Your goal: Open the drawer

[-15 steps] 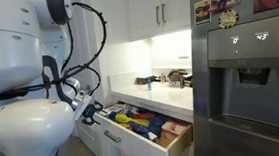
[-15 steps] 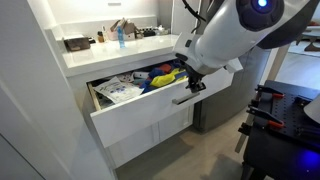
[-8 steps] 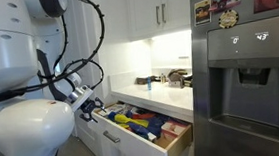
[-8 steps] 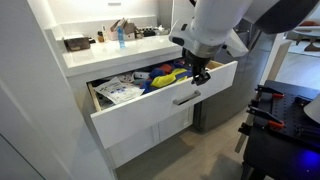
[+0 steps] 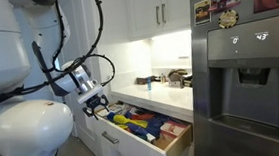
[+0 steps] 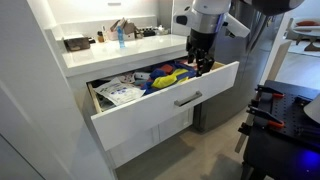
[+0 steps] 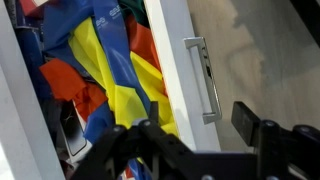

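Note:
The white drawer (image 6: 150, 108) under the counter stands pulled out in both exterior views (image 5: 109, 137). It holds colourful items, yellow, blue and red (image 6: 168, 75), and papers (image 6: 118, 91). Its metal handle (image 6: 187, 99) is on the front and also shows in the wrist view (image 7: 207, 80). My gripper (image 6: 203, 64) hangs open and empty above the drawer's front edge, clear of the handle. It also shows in an exterior view (image 5: 94, 104). In the wrist view the fingers (image 7: 190, 135) straddle the drawer front's top edge from above.
A white counter (image 6: 100, 52) above the drawer carries bottles and small items (image 6: 120, 33). A steel fridge (image 5: 245, 80) stands beside the cabinets. A lower cabinet front (image 6: 150, 135) sits under the drawer. A dark stand (image 6: 270, 120) is on the floor nearby.
My gripper has risen a little and shifted slightly over the drawer. The drawer has stayed open.

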Controlling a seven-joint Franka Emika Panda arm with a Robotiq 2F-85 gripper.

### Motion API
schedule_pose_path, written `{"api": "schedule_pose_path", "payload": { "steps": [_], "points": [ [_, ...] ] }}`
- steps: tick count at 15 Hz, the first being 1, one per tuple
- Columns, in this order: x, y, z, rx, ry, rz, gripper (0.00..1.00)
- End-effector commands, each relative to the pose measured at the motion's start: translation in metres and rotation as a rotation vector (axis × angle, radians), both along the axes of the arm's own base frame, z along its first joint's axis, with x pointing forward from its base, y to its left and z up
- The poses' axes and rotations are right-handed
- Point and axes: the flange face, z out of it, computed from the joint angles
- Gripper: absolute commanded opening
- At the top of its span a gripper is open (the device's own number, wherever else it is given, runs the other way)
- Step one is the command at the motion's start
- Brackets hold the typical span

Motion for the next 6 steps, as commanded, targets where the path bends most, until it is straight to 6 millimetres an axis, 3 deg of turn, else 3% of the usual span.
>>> {"api": "schedule_pose_path", "payload": {
  "steps": [1, 3, 6],
  "points": [
    [0.004, -0.011, 0.005, 0.026, 0.011, -0.006, 0.77],
    [0.009, -0.027, 0.011, 0.048, 0.016, -0.011, 0.77],
    [0.006, -0.029, 0.012, 0.051, 0.013, -0.014, 0.77]
  ]
}}
